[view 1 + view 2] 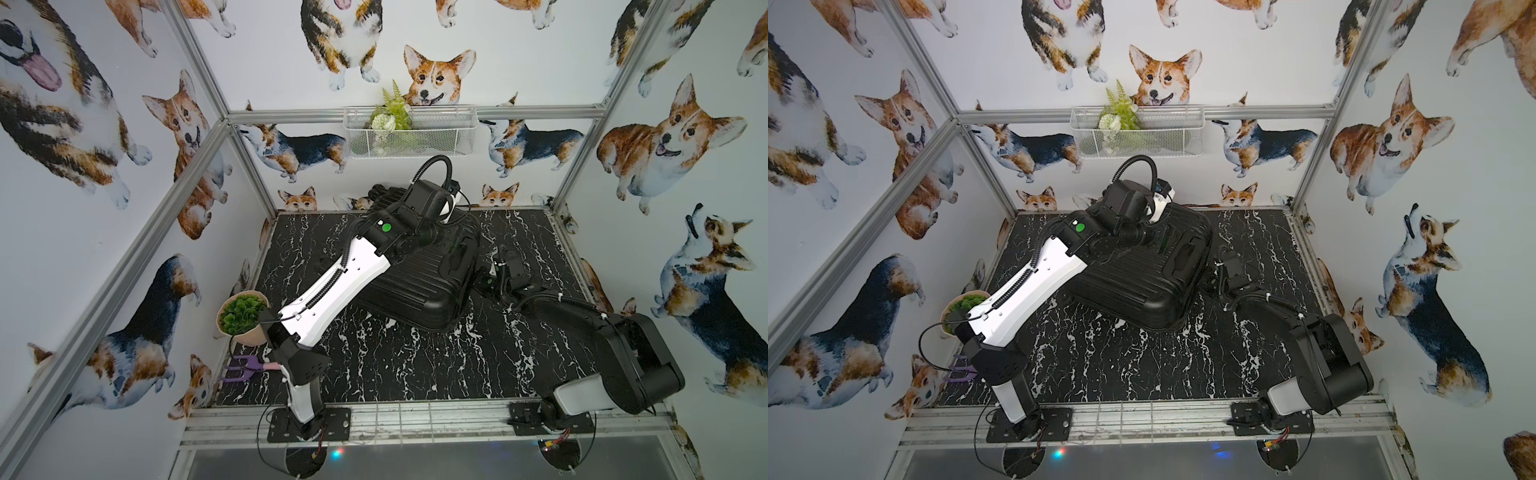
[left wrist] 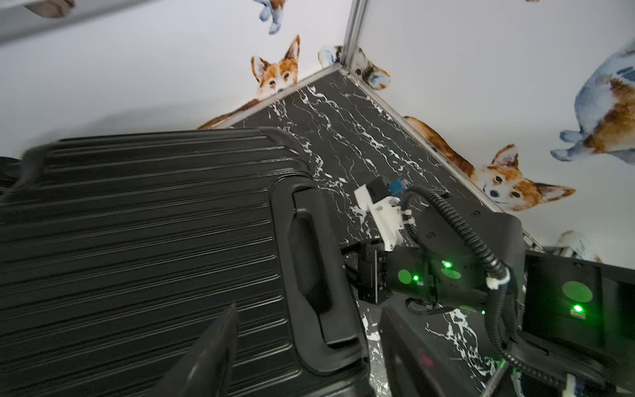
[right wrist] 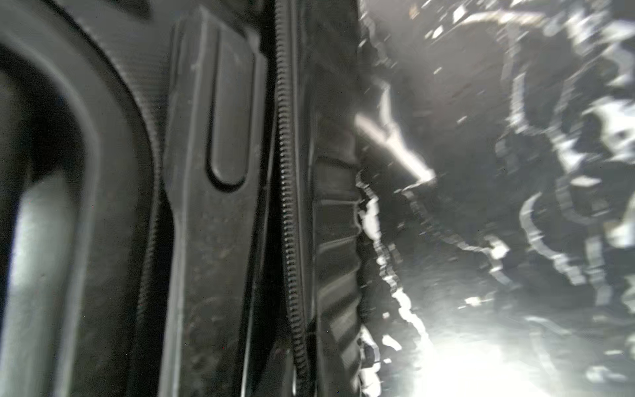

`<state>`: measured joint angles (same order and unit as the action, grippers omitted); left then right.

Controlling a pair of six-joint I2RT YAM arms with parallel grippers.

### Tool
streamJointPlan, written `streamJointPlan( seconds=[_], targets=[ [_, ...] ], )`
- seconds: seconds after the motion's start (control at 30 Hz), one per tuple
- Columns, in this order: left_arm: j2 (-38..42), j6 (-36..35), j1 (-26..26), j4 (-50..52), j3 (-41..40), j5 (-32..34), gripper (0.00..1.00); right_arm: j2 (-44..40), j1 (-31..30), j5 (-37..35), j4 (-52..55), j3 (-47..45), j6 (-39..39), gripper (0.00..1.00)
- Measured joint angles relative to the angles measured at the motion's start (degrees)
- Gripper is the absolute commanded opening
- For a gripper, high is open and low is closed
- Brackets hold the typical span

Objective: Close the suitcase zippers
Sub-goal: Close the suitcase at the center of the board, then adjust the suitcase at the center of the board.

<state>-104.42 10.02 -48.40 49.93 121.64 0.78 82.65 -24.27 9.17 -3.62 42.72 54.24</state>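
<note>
Left gripper (image 2: 305, 361) is seen spread wide above the side handle (image 2: 309, 268) of the suitcase (image 2: 137, 240). Right gripper (image 2: 355, 275) is placed just beside that side, near the zipper track (image 3: 288, 206); its opening cannot be told. The suitcase is laid flat on the marble tabletop (image 1: 374, 374).

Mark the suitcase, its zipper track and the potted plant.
suitcase (image 1: 415, 286), in a top view, on the ribbed shell.
zipper track (image 3: 286, 172), right wrist view, on the coil teeth.
potted plant (image 1: 242, 313), in a top view, on the green leaves.
</note>
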Motion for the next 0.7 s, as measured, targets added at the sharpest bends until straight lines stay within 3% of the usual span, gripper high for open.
streamJointPlan(
  seconds=[0.13, 0.23, 0.37, 0.7],
  targets=[
    [-5.09, 0.22, -0.15, 1.49, 2.45, -4.57, 0.68, -3.91, -0.48, -4.11, 5.05, 0.13, -0.33, 0.50],
    [-8.87, 0.66, -1.01, 2.38, 4.42, -6.36, 0.68, -8.46, 0.46, -8.92, 8.90, 0.37, -2.01, 0.52],
    [-14.43, 0.66, -2.86, 4.68, 8.68, -6.71, 0.68, -13.66, 6.23, -14.16, 15.04, 0.09, -4.83, 0.53],
    [-25.24, -0.50, -4.61, 9.97, 15.41, 2.08, 0.67, -20.76, 10.84, -18.25, 23.71, 1.20, -10.95, 0.54]
  ],
)
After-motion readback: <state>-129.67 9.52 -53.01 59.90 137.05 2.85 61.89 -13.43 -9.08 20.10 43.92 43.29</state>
